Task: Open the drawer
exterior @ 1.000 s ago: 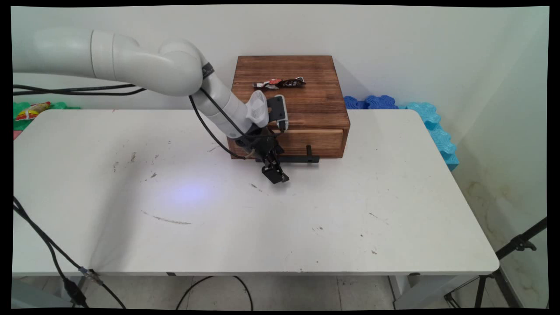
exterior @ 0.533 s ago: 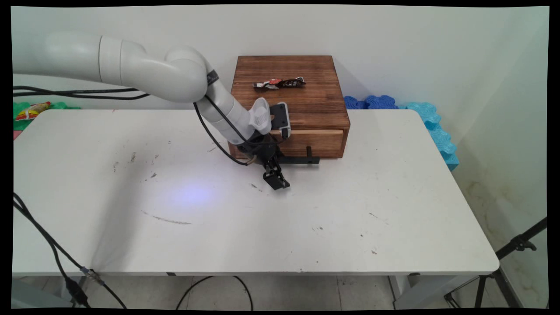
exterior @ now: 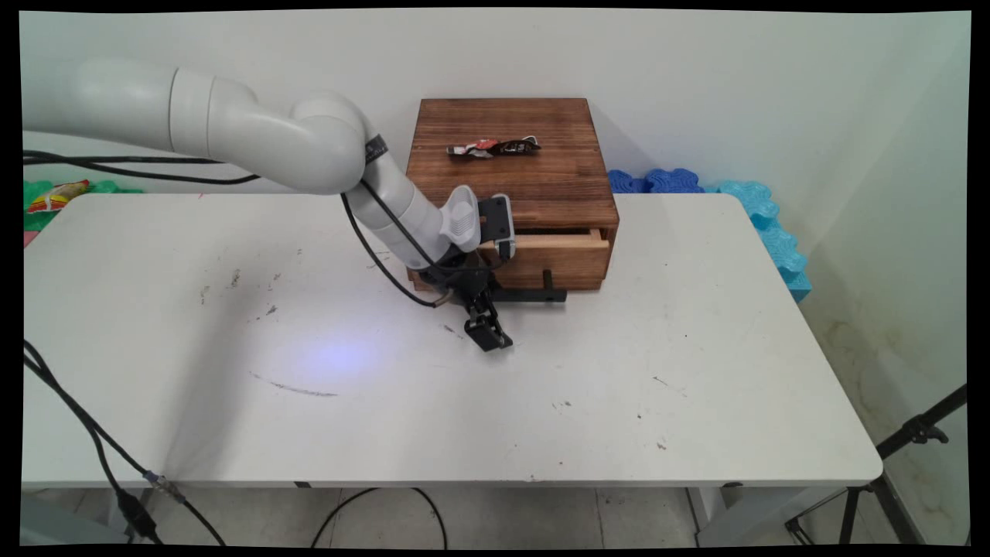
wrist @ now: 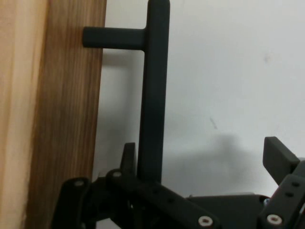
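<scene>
Hand view: we see the gripper (wrist: 200, 157) spread wide, handle (wrist: 152, 95) beside one finger.
Drawer (exterior: 553, 259): slightly out of the wooden box (exterior: 510, 166).

White arm reaches in from the left, gripper (exterior: 489, 337) low over the white table (exterior: 541, 402), just in front of a wooden box (exterior: 510, 178). Box drawer (exterior: 553, 259) stands slightly pulled out, pale inner edge showing. Black bar handle (exterior: 534, 294) on the drawer front; gripper linkage sits at its left end. Crumpled wrapper (exterior: 493, 146) lies on the box top. Blue foam pieces (exterior: 742, 209) past the table's far right edge.
</scene>
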`<state>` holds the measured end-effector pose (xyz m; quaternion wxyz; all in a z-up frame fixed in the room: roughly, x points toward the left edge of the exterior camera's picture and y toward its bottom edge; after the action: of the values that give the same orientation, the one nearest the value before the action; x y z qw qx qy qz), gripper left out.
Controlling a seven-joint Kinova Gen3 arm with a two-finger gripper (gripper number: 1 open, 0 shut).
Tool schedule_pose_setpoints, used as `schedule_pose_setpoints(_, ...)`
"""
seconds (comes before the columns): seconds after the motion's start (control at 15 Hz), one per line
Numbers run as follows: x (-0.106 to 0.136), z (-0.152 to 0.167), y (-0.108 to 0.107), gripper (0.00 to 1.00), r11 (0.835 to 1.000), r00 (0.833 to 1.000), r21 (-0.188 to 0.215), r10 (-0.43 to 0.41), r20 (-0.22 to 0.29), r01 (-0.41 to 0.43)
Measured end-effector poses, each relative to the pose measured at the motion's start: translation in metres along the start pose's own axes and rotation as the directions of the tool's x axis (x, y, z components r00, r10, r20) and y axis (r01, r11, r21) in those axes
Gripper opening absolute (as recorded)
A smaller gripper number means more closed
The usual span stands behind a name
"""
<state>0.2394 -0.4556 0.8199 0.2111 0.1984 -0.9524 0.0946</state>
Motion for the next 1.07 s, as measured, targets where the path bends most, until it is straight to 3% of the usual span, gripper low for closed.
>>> schedule_pose_setpoints(1.07, -0.001, -0.021, 0.068, 1.00, 0.998, 1.000, -0.063, 0.001, 0.008, -0.001)
